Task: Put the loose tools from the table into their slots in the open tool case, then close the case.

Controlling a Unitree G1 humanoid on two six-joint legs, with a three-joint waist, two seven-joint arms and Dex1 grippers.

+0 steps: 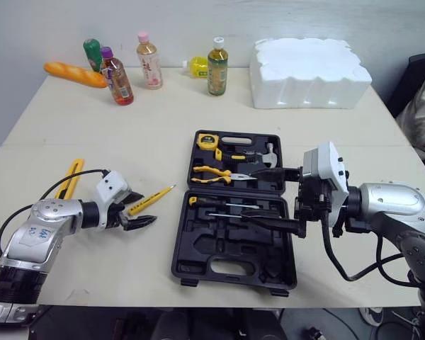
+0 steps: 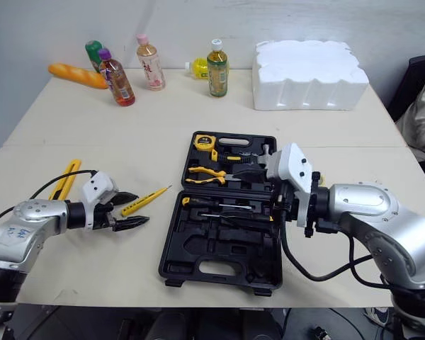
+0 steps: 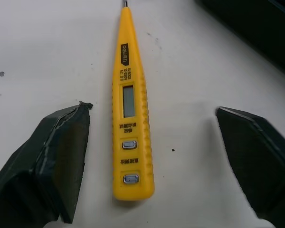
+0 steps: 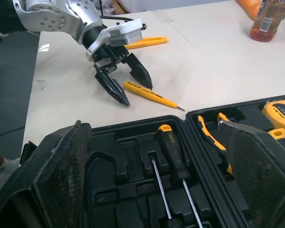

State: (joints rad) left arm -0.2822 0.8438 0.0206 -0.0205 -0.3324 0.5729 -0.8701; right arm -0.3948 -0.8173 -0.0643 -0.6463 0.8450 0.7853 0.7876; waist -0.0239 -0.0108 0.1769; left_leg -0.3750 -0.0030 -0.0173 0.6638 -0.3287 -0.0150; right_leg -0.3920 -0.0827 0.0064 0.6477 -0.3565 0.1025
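Observation:
A yellow tester pen [image 3: 130, 109] lies on the table left of the open black tool case [image 1: 234, 273]. My left gripper [image 1: 143, 210] is open and low over the table, one finger on each side of the pen's rear end, not touching it. A yellow utility knife [image 1: 72, 177] lies further left. My right gripper [image 1: 249, 195] hangs open over the middle of the case with nothing between its fingers. In the case I see a tape measure [image 1: 207, 139], yellow-handled pliers [image 1: 216, 173] and two screwdrivers [image 4: 173, 156]. Several slots in the near half are bare.
Several bottles [image 1: 117, 76] and a bread loaf [image 1: 74, 74] stand along the table's far left edge. A white foam block [image 1: 308, 73] sits at the far right. My left arm's black cable [image 1: 64, 184] loops over the table beside the knife.

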